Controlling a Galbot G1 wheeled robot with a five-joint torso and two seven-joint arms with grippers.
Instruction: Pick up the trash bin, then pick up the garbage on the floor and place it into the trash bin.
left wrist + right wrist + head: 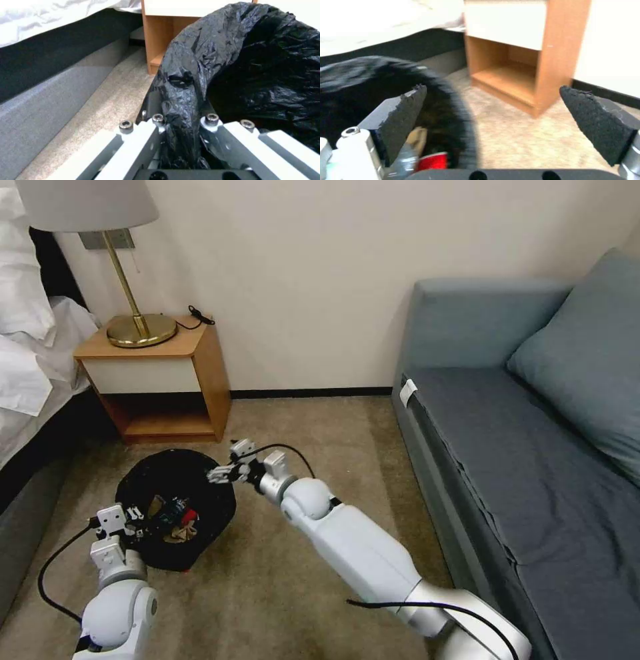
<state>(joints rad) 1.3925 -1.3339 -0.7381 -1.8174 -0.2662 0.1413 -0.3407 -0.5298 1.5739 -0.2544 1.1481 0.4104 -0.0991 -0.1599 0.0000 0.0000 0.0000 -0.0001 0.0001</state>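
Pinching the trash bin (213,50) rim, left fingers (156,120) (right fingers (596,125) apart)

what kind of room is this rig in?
Likely a hotel room or bedroom: a bed with white linen, a wooden nightstand carrying a brass lamp, and a grey-blue sofa on carpet.

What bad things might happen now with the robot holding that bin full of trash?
1. The left gripper pinches just the thin bag at the trash bin rim, so the bag might slip or tear.
2. The bin looks tilted toward the robot, with the garbage piled near the low side; it might spill onto the carpet.
3. The right gripper is open over the far rim and might bump the bin.
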